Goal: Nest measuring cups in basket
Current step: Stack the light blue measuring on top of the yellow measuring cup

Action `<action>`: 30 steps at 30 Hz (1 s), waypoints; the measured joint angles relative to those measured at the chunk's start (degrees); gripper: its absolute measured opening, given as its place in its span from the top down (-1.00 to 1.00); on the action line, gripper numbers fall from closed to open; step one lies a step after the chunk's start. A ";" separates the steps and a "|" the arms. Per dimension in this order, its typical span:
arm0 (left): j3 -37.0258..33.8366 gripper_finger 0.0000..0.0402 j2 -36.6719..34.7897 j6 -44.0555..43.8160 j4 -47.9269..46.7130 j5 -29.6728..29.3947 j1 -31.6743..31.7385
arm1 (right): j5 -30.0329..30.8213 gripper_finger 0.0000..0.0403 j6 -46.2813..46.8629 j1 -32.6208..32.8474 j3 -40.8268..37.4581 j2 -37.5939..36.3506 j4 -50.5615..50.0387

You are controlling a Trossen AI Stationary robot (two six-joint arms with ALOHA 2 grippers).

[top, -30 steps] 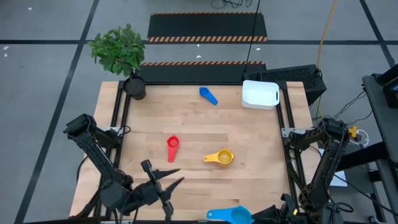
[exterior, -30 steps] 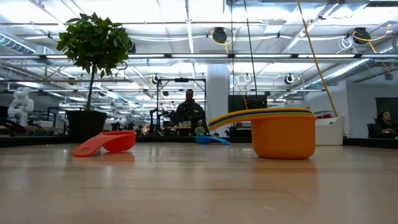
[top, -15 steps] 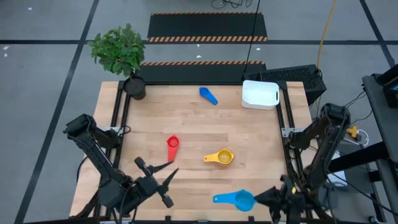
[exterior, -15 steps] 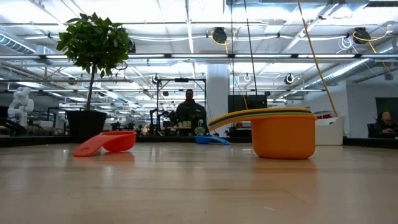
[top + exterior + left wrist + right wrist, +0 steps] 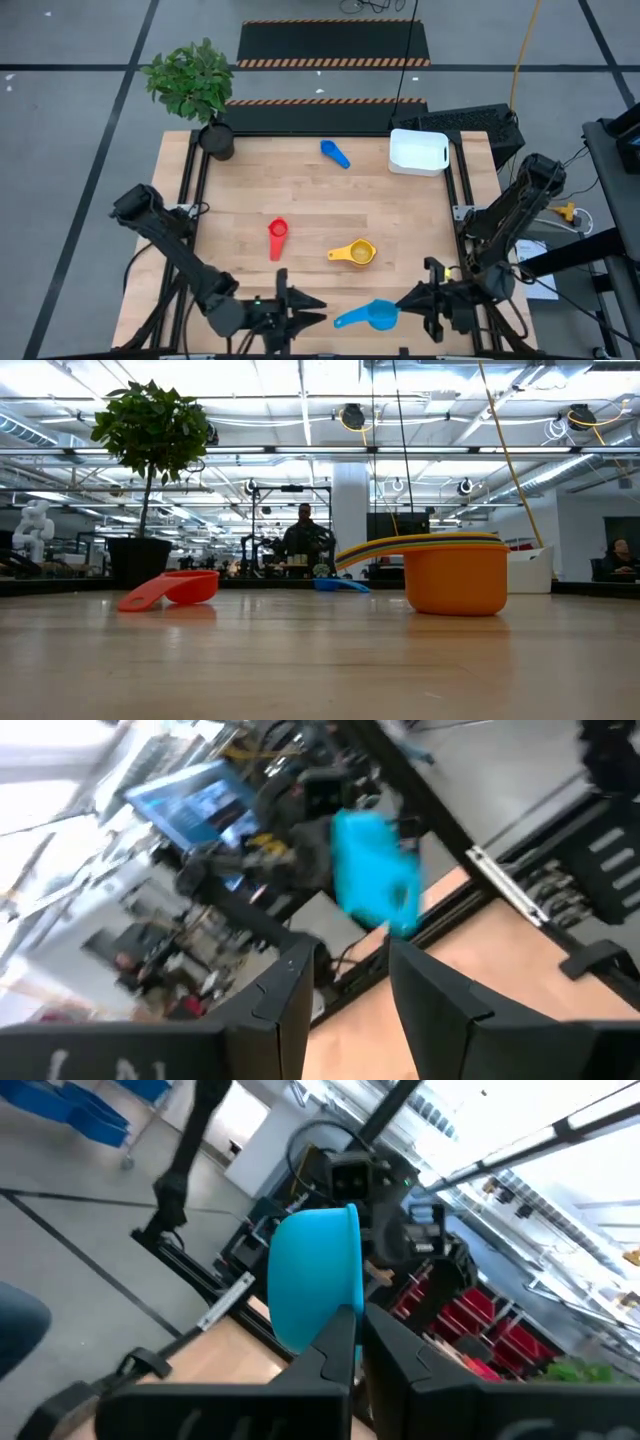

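My right gripper (image 5: 408, 300) is shut on a light blue measuring cup (image 5: 370, 316) over the table's near edge, and the cup's handle (image 5: 345, 320) points toward my left gripper (image 5: 318, 312). That gripper is open, level and short of the handle, with the cup (image 5: 370, 870) beyond its fingers. A yellow-and-orange stack of cups (image 5: 352, 253) (image 5: 455, 575) stands on its base mid-table. A red cup (image 5: 277, 236) (image 5: 170, 588) and a mid blue cup (image 5: 335, 153) lie on the table. The white basket (image 5: 418, 151) stands at the far right. My right gripper pinches the light blue cup's bowl at its rim (image 5: 348, 1318), on the side away from the handle, between its two fingers. The fingers come level from the table's right. The cup sticks out beyond the fingertips on edge, lifted clear of the table.
A potted plant (image 5: 216, 138) stands at the far left corner. Dark frame rails run along the table's left and right edges. Bare wood lies between the red cup, the stack and the basket. A person (image 5: 305, 540) shows in the room beyond the table.
My left gripper has swung toward the table's right and near edge, and has rolled to point level at the light blue cup. My right gripper has carried that cup a little away from the near edge, toward the left gripper, rolling as it went.
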 joint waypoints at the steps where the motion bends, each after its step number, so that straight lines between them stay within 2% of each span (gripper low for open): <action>1: 0.00 0.31 0.42 0.80 0.08 0.96 0.26 | 0.14 0.99 -0.02 -0.21 0.00 0.09 -0.01; 4: 0.00 0.22 1.58 2.39 -0.06 -0.28 0.43 | 0.24 0.99 -0.05 -0.37 -0.02 0.09 0.01; 11: -0.02 -0.18 1.47 -0.27 2.33 -1.72 0.73 | 3.16 0.99 -0.31 -0.35 -0.02 0.09 0.02; 15: 0.00 -0.29 1.45 -2.27 2.89 -1.25 1.44 | 3.16 0.99 -0.10 -0.35 -0.02 0.09 0.00; 18: 0.00 -0.26 1.45 -3.39 2.68 -0.07 2.17 | 3.81 0.99 -0.10 -0.35 -0.02 0.11 0.39; 22: 0.00 -0.16 1.47 -4.02 2.87 1.11 2.98 | 7.78 0.99 0.10 -0.35 -0.02 0.12 3.07; 30: 0.00 0.06 1.47 -4.40 3.66 0.16 4.09 | 7.58 0.99 0.78 -0.49 -0.02 0.14 3.76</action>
